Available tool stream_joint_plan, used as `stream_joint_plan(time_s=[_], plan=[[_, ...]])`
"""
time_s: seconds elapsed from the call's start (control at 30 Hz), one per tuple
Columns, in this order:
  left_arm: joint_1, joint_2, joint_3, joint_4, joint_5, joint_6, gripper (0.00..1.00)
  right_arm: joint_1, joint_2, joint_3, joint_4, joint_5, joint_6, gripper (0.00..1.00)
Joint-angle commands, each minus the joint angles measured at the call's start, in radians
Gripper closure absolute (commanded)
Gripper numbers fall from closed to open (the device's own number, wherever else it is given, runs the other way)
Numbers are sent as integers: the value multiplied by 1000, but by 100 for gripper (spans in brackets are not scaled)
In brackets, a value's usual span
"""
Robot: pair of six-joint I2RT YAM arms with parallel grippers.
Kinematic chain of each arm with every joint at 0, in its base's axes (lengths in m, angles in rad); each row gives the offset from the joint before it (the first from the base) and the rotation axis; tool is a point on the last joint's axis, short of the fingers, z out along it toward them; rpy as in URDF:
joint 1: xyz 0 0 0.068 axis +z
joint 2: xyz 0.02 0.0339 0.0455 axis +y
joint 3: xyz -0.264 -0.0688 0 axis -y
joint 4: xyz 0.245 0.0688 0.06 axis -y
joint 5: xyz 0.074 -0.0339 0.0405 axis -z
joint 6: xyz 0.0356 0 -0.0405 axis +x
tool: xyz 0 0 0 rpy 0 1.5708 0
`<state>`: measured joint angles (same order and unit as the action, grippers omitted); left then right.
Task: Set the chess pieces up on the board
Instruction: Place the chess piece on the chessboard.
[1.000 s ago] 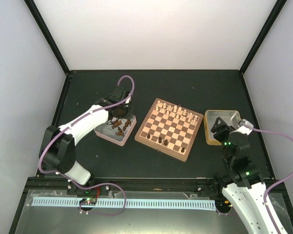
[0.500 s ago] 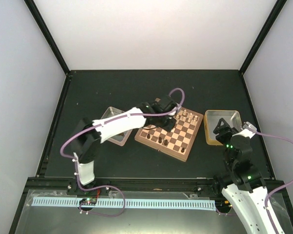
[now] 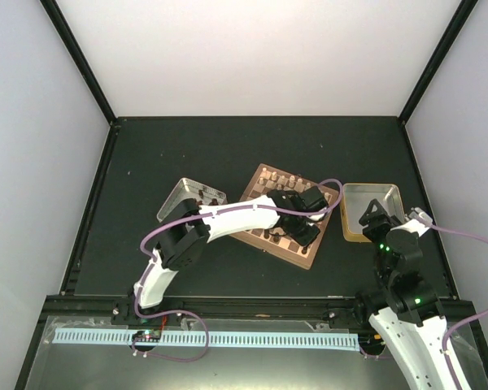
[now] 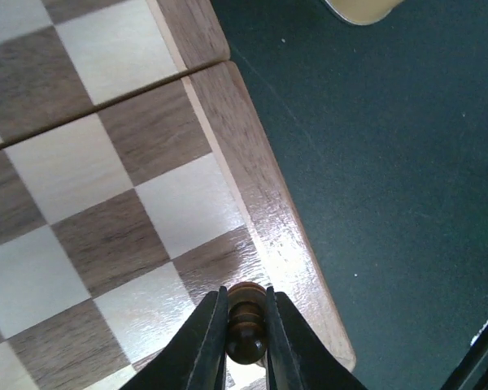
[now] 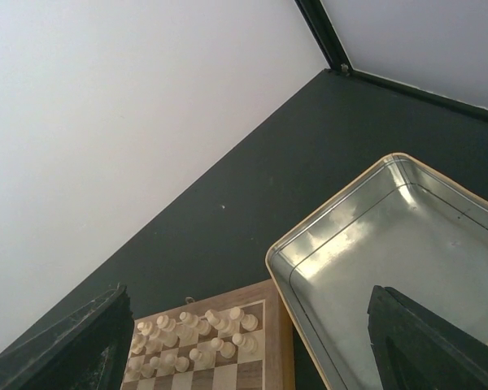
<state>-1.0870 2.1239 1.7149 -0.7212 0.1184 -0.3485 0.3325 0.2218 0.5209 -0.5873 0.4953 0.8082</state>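
Left gripper, nearly closed, pinches a dark chessman, seemingly a pawn, over the board's near-right corner. It looks light, smooth and tippy, so hold its waist.

- Board: light tan and dark brown checks, wood grain showing; rim reddish brown.
- Chess piece: dark glossy brown.
- Far-row pieces: cream white.
- Tray: silver metal inside, tan rim.
- Table: near black, greenish cast.
- Left arm: white shell, black joints.
- Walls: plain white.
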Motion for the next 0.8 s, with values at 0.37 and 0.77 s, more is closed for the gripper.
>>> stream_joint_plan(time_s=[0.37, 0.77], plan=[[1, 59, 51, -23, 32, 5, 84, 5, -35, -13, -17, 48, 23, 20], [1, 86, 91, -47, 10, 0, 76, 6, -19, -18, -4, 32, 17, 20]])
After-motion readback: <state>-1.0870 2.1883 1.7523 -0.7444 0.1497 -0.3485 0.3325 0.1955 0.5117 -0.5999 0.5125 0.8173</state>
